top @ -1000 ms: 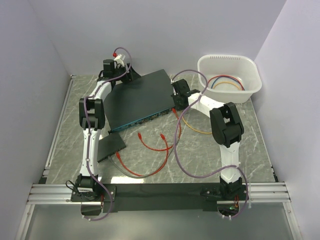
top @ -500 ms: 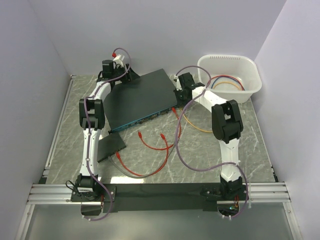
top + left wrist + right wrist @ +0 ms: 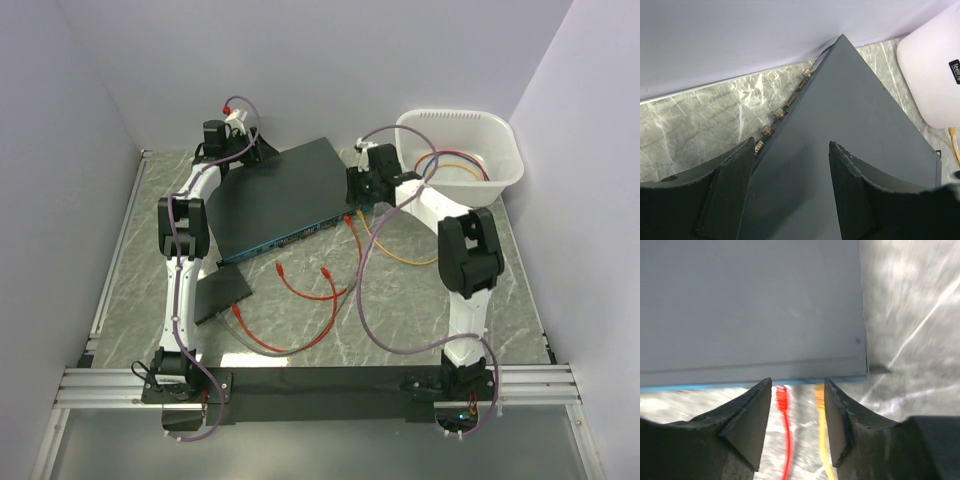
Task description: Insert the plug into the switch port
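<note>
Top view. Found the switch (image 3: 285, 195) lying askew on the grey marbled tabletop (image 3: 420, 300), teal front edge toward the arm bases. Against a second ago, logged the right gripper (image 3: 357, 195) as drawn back from the switch's front right corner toward the white plastic basin (image 3: 455, 118), with its elbow swung out to the right. Logged the left gripper (image 3: 255, 155) as unmoved at the far left corner, and the switch as unshifted. Noted a red plug (image 3: 346, 216) and a yellow cable (image 3: 390, 255) ending at that front right corner. Also noted loose red cables (image 3: 300, 290) looped on the tabletop and a flat black slab (image 3: 222, 293) near the left arm.

Left wrist view. Saw the broad black fingers (image 3: 735, 190) spread wide over the switch's smooth matte dark grey lid, gripping nothing. Noted small brownish fittings (image 3: 775, 114) in a row along the rear edge, and the rounded glossy basin wall at right.

Right wrist view, motion-blurred. Saw wedge-shaped black fingers (image 3: 747, 415) parted and empty, with the red plug and a yellow plug (image 3: 819, 392) between them, touching neither. Found both plug tips meeting the thin teal strip. Cannot tell whether seated in a port.
</note>
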`<state>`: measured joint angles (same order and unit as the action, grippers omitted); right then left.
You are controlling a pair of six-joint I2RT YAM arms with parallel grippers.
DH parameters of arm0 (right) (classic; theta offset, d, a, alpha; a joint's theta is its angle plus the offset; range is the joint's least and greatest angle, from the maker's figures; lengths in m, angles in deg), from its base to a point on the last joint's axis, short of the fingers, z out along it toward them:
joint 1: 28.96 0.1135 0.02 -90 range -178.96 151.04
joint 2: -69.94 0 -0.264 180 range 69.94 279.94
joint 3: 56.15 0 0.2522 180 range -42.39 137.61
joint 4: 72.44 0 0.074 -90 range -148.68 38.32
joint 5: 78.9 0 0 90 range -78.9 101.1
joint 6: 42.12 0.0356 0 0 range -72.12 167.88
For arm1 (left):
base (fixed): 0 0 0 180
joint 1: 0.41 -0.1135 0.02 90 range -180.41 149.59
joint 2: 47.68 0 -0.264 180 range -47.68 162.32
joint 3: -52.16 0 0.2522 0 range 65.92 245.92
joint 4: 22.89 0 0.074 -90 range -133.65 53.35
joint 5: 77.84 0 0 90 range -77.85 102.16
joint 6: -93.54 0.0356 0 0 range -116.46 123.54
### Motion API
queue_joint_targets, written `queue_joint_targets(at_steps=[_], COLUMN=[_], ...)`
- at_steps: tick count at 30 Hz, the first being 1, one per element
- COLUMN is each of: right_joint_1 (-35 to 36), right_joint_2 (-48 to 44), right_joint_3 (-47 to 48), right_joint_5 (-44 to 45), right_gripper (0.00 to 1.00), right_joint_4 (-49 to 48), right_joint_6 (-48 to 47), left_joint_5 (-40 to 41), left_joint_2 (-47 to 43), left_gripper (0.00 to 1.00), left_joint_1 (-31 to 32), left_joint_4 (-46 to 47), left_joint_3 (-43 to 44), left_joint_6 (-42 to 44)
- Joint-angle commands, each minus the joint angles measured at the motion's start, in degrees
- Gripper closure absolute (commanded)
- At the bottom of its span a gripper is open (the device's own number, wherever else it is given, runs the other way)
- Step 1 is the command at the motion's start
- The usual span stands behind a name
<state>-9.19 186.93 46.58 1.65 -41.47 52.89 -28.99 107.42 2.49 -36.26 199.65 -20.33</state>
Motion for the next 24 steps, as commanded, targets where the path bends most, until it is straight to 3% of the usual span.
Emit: queue_joint_targets(at_steps=[1, 7, 13, 19, 24], right_joint_1=[0.53, 0.88, 1.24, 4.92, 9.66], right_joint_2=[-9.22, -11.69, -15.90, -21.52, -26.63], right_joint_3=[-2.30, -6.42, -13.73, -16.54, -20.14], right_joint_5=[-1.09, 3.82, 7.08, 9.36, 12.44], right_gripper=[0.46, 0.44, 0.44, 0.44, 0.44], right_joint_4=[-12.64, -10.45, -15.01, -14.84, -13.09], right_joint_6=[2.28, 3.77, 7.46, 7.03, 6.76], left_joint_5=[-3.06, -3.15, -3.77, -7.98, -2.64], left_joint_2=[2.13, 2.13, -0.15, -6.64, -16.14], left_gripper=[0.34, 0.34, 0.35, 0.38, 0.29], left_joint_1=[0.36, 0.27, 0.09, -2.10, -2.72], left_joint_4=[-3.64, -3.46, -0.56, 11.29, 15.53], left_joint_3=[-0.67, -0.84, -4.08, -12.16, -21.92], left_joint_6=[-1.70, -2.05, -2.05, -10.81, -11.90])
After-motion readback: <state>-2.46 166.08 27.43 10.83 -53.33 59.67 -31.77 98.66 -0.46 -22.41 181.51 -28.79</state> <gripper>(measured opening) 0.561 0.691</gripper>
